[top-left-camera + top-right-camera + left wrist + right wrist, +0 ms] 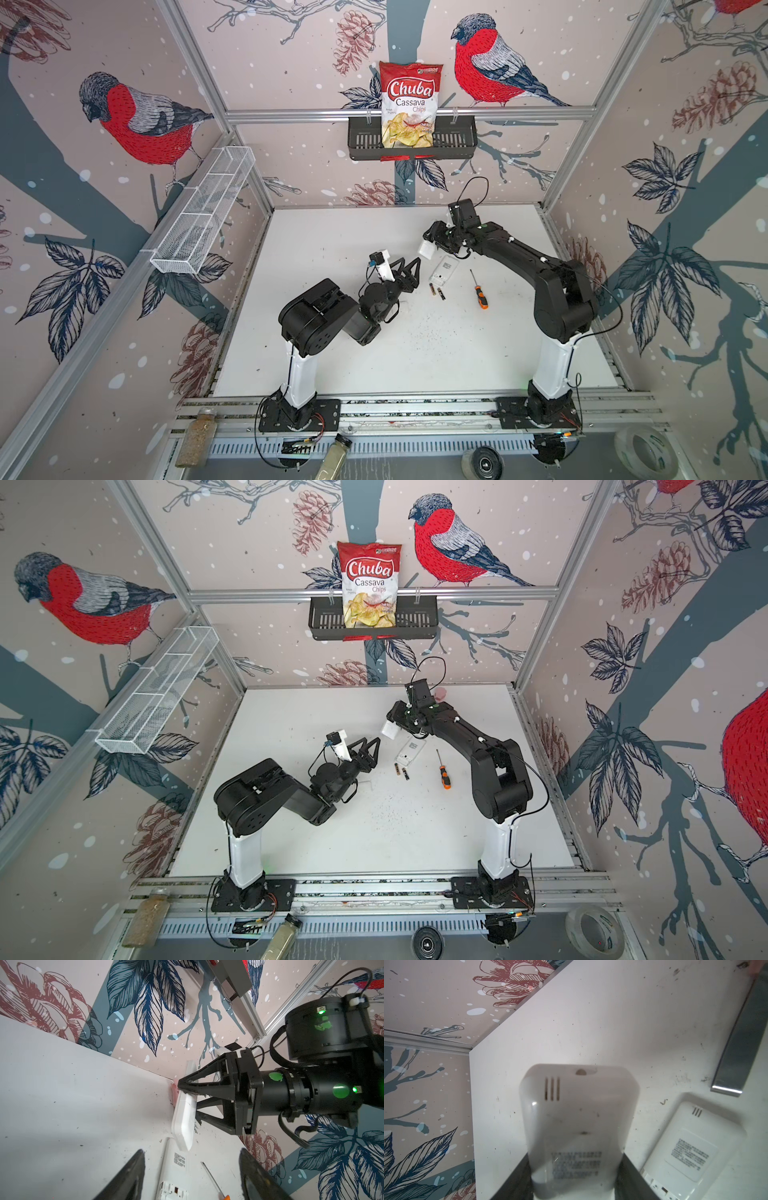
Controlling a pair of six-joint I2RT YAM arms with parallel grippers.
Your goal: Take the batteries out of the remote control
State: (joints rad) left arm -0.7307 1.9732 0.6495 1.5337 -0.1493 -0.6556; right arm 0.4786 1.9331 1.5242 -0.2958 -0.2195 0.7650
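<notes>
My right gripper (pixel 432 244) is shut on a white remote control (pixel 427 249) and holds it well above the table; the right wrist view shows its labelled back (pixel 577 1118) between the fingers. A second white remote control (pixel 443 270) lies back up on the table, its battery bay open (pixel 662 1188). Two batteries (pixel 432 289) (pixel 441 295), dark with gold bands, lie side by side on the table in front of it, also in a top view (pixel 401 771). My left gripper (pixel 410 262) stands open and empty, just left of the lying remote (pixel 176 1167).
An orange-handled screwdriver (pixel 478 291) lies right of the batteries. A black basket (pixel 361 141) with a chips bag (pixel 409 104) hangs on the back rail. A white wire basket (pixel 203 216) is on the left wall. Jars (pixel 195 440) and a tape roll (pixel 644 453) sit in front.
</notes>
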